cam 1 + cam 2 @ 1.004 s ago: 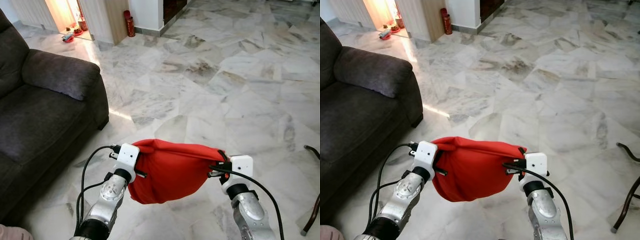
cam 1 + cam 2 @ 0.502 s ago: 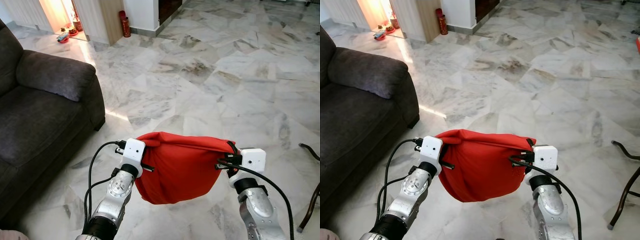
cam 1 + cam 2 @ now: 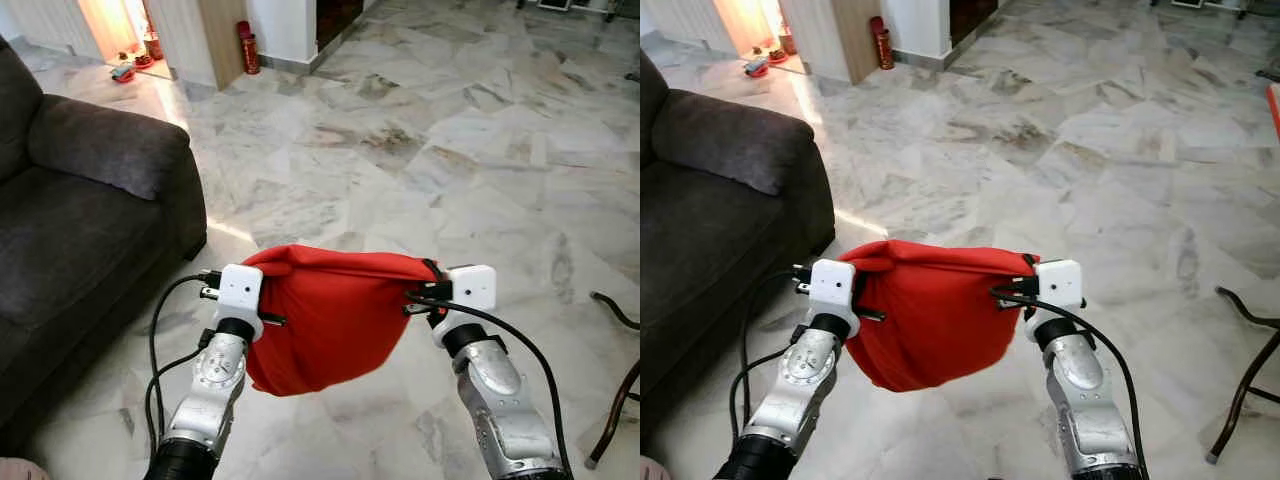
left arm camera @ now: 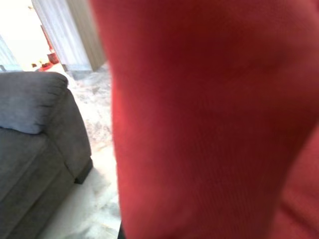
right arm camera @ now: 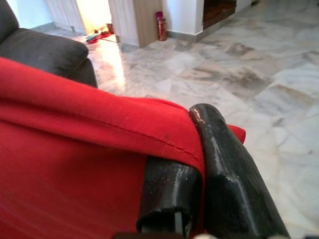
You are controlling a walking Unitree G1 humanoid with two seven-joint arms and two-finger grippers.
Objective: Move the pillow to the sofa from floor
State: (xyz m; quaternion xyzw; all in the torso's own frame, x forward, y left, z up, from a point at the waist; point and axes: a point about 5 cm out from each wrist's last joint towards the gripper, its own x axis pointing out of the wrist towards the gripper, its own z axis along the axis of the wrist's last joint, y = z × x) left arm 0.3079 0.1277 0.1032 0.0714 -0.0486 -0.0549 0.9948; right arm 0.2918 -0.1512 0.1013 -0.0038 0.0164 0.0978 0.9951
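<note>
One red pillow [image 3: 335, 320] hangs in the air above the marble floor [image 3: 480, 150], held at its upper edge between the two arms, its body sagging downward in a rounded pouch. The left gripper [image 3: 262, 300] sits at the pillow's left upper corner and the right gripper [image 3: 425, 292] at its right upper corner; both silver forearms reach forward and slightly inward from the lower edge of the head views, wrists level, with black cables looping off each white wrist housing. In the right wrist view the two black fingers [image 5: 234, 179] are pressed together on the seamed edge of the red cloth, pinching it. In the left wrist view red fabric covers most of the frame at close range, so how the left fingers stand cannot be told from it; in the head views that gripper is in plain sight, holding the pillow's corner. One dark grey sofa [image 3: 80, 220] stands to the robot's left, near the pillow but apart from it, its armrest [image 3: 110, 145] nearest the open floor. One red cylinder [image 3: 250, 45] stands by a wooden wall panel [image 3: 225, 35] at the far side. A dark curved metal leg [image 3: 612, 400] shows at the right edge.
</note>
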